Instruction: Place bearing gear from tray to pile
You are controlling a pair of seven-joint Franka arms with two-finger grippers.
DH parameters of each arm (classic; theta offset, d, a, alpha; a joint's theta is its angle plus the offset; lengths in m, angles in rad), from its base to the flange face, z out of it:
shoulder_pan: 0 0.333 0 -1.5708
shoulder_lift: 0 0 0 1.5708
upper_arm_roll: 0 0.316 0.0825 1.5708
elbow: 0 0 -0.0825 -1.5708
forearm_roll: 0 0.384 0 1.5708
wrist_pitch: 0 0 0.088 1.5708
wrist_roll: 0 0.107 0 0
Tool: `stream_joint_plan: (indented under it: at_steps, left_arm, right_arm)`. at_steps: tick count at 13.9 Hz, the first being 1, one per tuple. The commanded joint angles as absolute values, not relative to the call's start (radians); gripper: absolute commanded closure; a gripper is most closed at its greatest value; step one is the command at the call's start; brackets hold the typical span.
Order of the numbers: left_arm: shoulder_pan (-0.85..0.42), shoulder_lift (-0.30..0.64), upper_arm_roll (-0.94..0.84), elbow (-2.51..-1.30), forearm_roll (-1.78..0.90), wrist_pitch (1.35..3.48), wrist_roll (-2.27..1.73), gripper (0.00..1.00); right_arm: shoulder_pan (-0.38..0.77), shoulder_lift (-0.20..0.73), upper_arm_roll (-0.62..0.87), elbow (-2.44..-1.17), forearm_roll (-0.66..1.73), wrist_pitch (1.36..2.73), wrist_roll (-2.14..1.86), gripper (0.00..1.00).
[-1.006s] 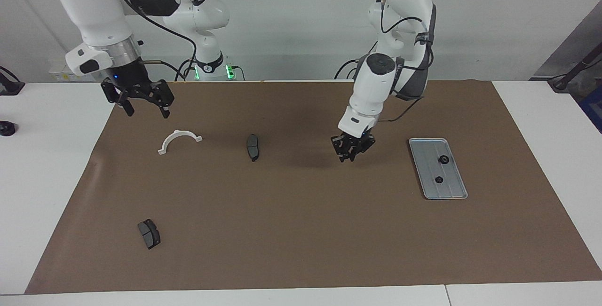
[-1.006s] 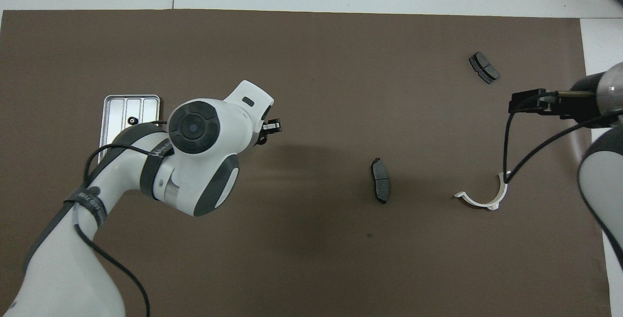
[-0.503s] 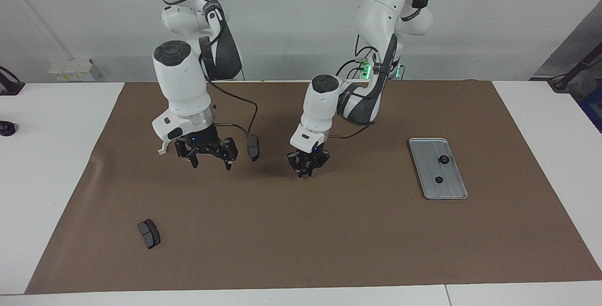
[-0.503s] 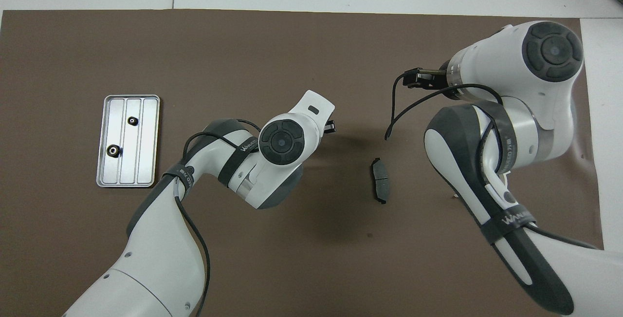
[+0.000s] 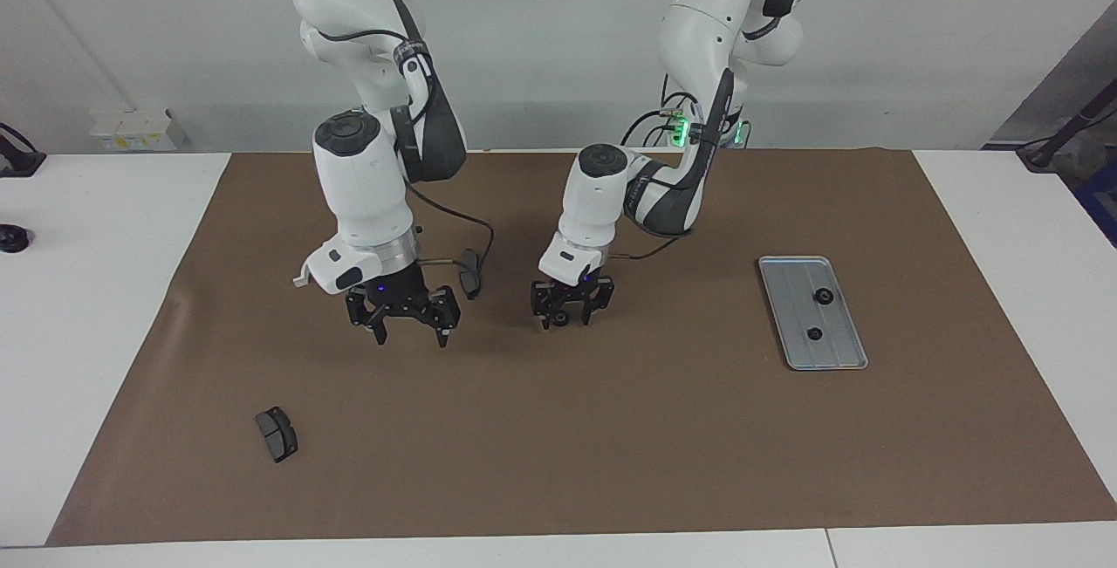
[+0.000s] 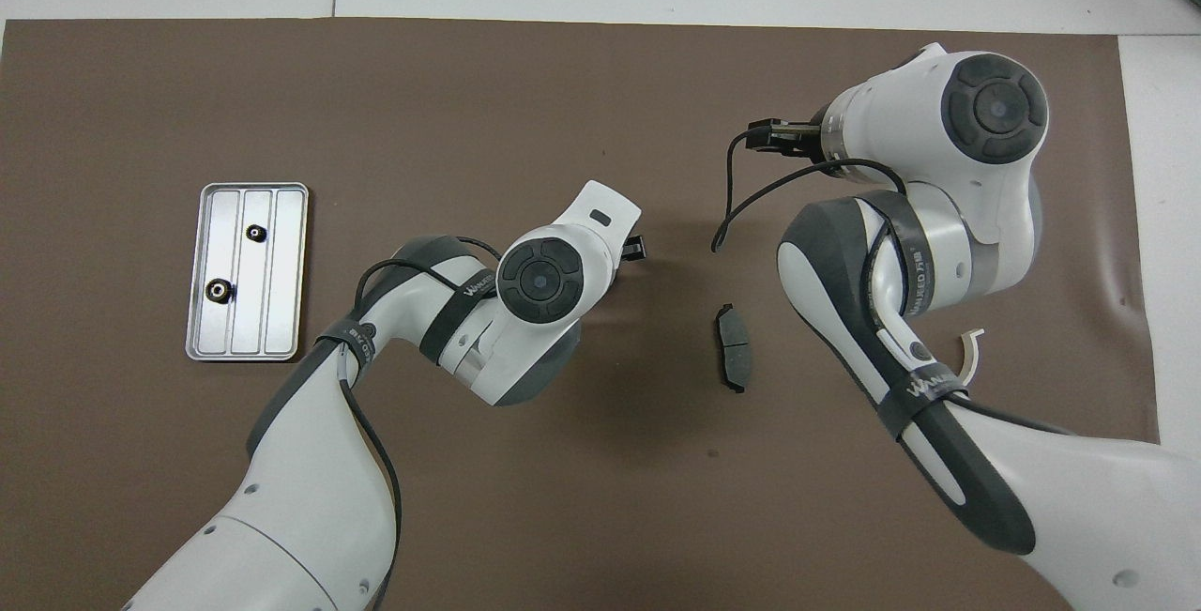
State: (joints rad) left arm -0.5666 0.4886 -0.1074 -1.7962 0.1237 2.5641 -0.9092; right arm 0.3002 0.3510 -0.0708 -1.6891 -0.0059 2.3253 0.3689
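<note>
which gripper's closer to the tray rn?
Left. The left gripper hangs low over the mat's middle, beside the tray with bare mat between. The right gripper is over the mat further toward the right arm's end, past the left gripper.

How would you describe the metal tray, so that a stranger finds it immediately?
Start from the brown mat and go toward the left arm's end. The tray lies flat there, alone. It is the only silver rectangular thing, ridged, with two small black gears on it.
</note>
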Motion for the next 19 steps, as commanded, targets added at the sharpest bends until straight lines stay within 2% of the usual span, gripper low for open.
stream_joint_plan:
  at_steps: [1,4,7,10,11,13,16,19]
  left_arm:
    - [-0.516,0.378,-0.098,-1.808,0.144,2.43,-0.931,0.0]
    - [-0.396,0.272,-0.103,-1.821,0.137,2.283,-0.916,0.0]
    - [-0.266,0.206,-0.104,-1.821,0.126,2.174,-0.859,0.0]
    - [-0.137,0.181,-0.104,-1.821,0.126,2.065,-0.741,0.0]
    - [-0.097,0.178,-0.103,-1.828,0.124,2.057,-0.723,0.0]
    - [-0.002,0.147,-0.103,-1.906,0.124,2.088,-0.654,0.0]
    - [0.138,0.1,-0.101,-2.079,0.124,2.265,-0.501,0.0]
    - [0.179,0.104,-0.101,-2.184,0.124,2.385,-0.497,0.0]
  right_arm:
    - [0.308,0.382,-0.072,-1.667,-0.012,2.368,0.42,0.0]
    - [0.382,0.408,-0.072,-1.663,-0.006,2.404,0.471,0.0]
    - [0.484,0.501,-0.077,-1.548,-0.05,2.361,0.563,0.0]
    - [0.557,0.605,-0.074,-1.455,-0.143,2.336,0.659,0.0]
    - [0.578,0.633,-0.074,-1.436,-0.147,2.339,0.664,0.04]
    - [0.621,0.653,-0.074,-1.433,-0.146,2.345,0.702,0.08]
    - [0.644,0.643,-0.072,-1.462,-0.127,2.33,0.718,0.11]
    - [0.638,0.621,-0.072,-1.528,-0.136,2.315,0.704,0.2]
